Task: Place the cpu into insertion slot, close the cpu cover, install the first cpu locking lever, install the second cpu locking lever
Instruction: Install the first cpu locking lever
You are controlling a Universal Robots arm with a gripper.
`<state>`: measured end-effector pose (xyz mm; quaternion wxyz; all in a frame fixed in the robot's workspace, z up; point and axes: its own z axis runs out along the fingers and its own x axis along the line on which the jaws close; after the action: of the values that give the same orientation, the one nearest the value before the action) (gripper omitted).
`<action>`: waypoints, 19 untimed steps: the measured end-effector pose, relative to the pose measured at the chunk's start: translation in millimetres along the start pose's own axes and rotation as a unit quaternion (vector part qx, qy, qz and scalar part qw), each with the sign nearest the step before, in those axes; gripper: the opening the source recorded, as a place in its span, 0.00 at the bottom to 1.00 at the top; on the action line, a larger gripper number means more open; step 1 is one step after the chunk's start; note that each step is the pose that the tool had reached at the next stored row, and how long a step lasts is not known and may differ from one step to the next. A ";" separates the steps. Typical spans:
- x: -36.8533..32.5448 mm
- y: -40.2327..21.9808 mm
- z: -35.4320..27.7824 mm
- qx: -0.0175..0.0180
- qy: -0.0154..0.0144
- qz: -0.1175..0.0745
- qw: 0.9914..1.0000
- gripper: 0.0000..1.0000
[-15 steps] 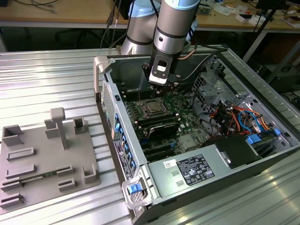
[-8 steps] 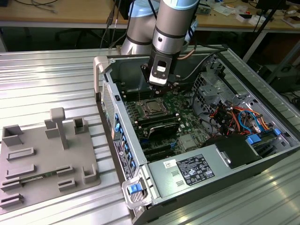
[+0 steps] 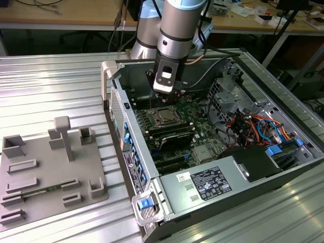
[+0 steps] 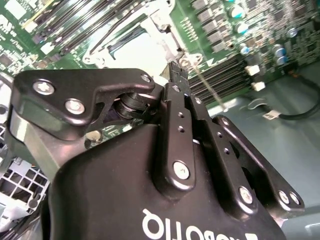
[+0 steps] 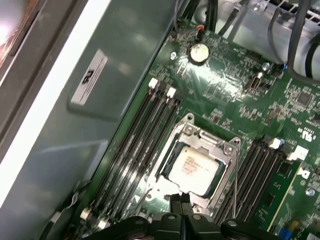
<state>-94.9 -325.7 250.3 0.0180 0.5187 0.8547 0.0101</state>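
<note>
1. One open computer case [image 3: 132,162] is seen. One grey fixture tray [image 3: 45,172] lies at its 9 o'clock in the exterior view.
2. One power supply box [image 3: 202,185] is seen at 5 o'clock of the insertion slot [image 3: 158,115].
3. One gripper [image 3: 169,97] [image 5: 180,205] [image 4: 176,70] is held at the slot's 12 o'clock, with its fingertips pinched together and nothing seen between them.
4. One cpu cover [image 5: 210,142] is laid flat over one cpu [image 5: 194,170], which is seated in the slot.
5. One thin wire lever [image 5: 235,175] is seen just beside the cover.
</note>
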 end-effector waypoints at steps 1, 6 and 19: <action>1.1 -2.0 -0.1 0.000 0.000 0.000 1.000 0.11; 3.2 -6.2 -0.5 0.000 0.000 -0.013 1.000 0.11; 3.1 -6.0 -4.6 -0.001 0.002 -0.061 0.998 0.11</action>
<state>-101.9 -325.7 254.6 0.0173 0.4654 0.8849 0.0112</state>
